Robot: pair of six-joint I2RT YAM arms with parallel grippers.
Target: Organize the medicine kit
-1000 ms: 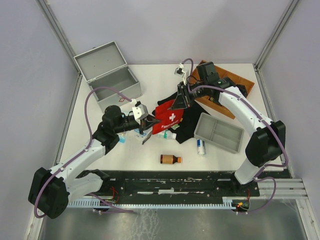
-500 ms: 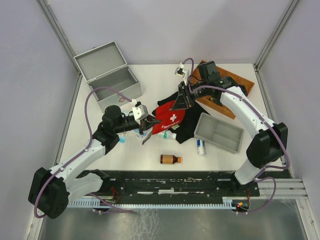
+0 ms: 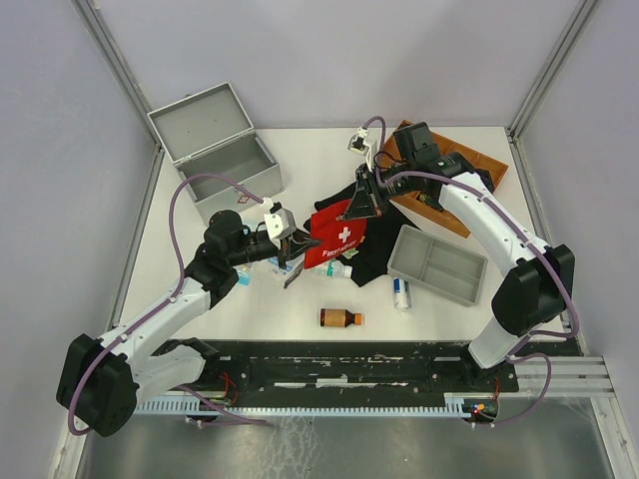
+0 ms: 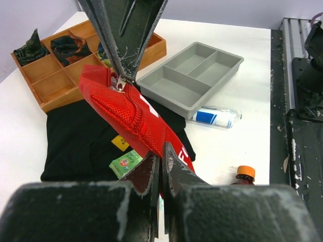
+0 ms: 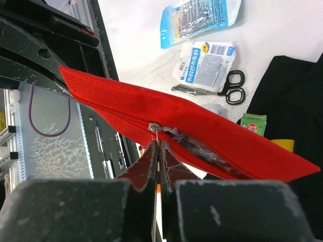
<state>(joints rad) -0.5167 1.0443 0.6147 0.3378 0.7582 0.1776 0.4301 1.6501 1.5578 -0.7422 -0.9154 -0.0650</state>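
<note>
The medicine kit, a silver-grey metal case, stands at the back left with its lid up. The red first aid pouch is held off the table between both grippers. My left gripper is shut on the pouch's near end. My right gripper is shut on the zipper pull. In the right wrist view the pouch is unzipped to the right of the slider, with clear plastic showing inside. My right gripper's fingers hang over the pouch in the left wrist view.
A grey divided tray lies right of the pouch. A wooden compartment box is at the back right. A black cloth lies under the pouch. A brown bottle, a white-and-blue bottle, scissors and packets lie nearby.
My right gripper has shifted slightly up and to the right with the zipper pull, lifting the pouch's far end a little. The left arm has held still.
</note>
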